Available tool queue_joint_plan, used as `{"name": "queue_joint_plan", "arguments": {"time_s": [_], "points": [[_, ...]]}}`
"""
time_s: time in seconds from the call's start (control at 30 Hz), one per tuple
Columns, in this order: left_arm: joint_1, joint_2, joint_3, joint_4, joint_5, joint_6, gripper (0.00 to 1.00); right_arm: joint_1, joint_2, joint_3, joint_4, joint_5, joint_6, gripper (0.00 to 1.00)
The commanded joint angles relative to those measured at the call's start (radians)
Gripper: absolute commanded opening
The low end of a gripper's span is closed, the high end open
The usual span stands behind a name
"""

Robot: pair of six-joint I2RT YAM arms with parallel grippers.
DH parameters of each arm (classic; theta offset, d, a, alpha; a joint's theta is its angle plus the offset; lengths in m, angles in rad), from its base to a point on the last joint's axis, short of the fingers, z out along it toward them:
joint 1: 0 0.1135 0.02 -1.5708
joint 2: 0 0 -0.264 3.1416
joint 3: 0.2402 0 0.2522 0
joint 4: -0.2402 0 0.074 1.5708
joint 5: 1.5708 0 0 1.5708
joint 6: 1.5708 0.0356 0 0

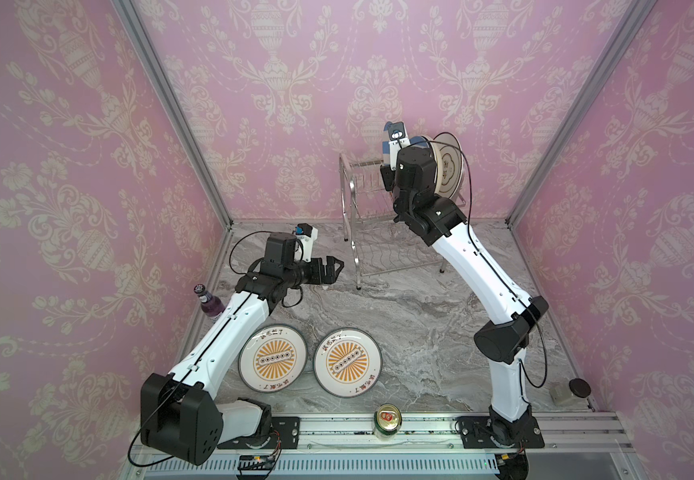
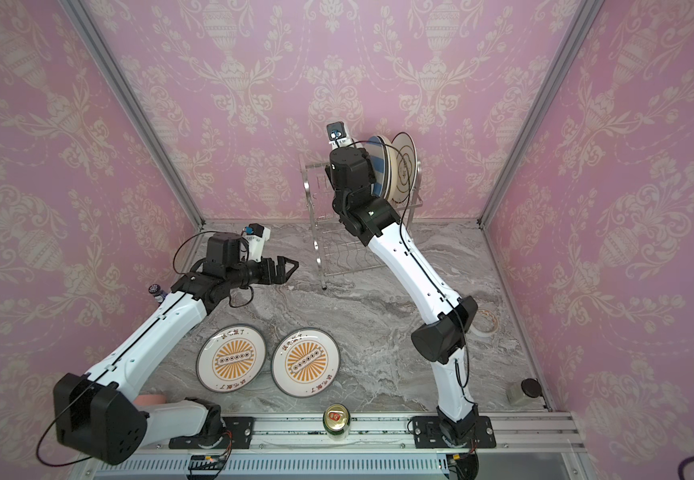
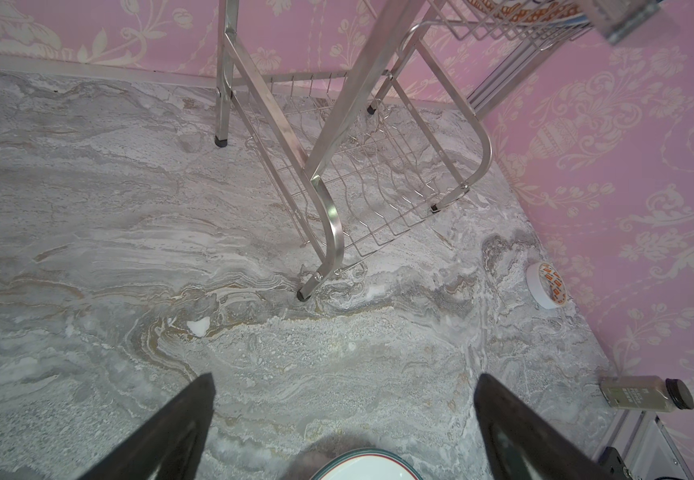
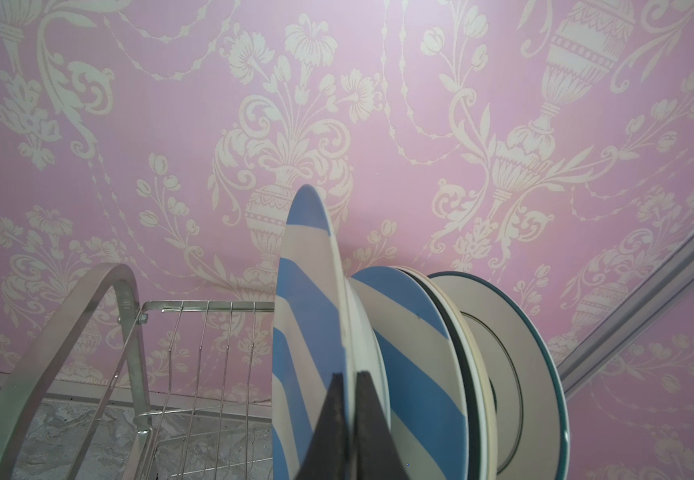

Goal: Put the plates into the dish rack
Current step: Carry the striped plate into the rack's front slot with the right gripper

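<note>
A: What encloses the space?
B: Pink wallpaper printed with cream urns and flower garlands, on three sides. Grey metal posts run up the two back corners.
A: And below?
B: A grey marble-look surface with pale and tan veins. A ribbed aluminium rail runs along its near edge.
A: The light?
B: Soft and even, with only faint shadows.

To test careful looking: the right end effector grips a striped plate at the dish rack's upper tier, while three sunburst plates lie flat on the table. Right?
No: two sunburst plates, not three, lie flat on the table, as both top views show. The right end effector does grip the striped plate at the dish rack's upper tier.
</note>
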Motion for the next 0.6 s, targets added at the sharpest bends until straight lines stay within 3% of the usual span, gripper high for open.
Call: {"name": "queue_joint_plan", "arguments": {"time_s": [0.0,0.57], "points": [[0.008,0.019,0.020,-0.021,-0.010,0.026,0.99,-0.010,0.020,0.015,0.033,-0.014,0.027,0.00],[0.012,0.020,0.018,-0.019,-0.014,0.023,0.99,-0.054,0.047,-0.012,0.015,-0.058,0.071,0.00]]}}
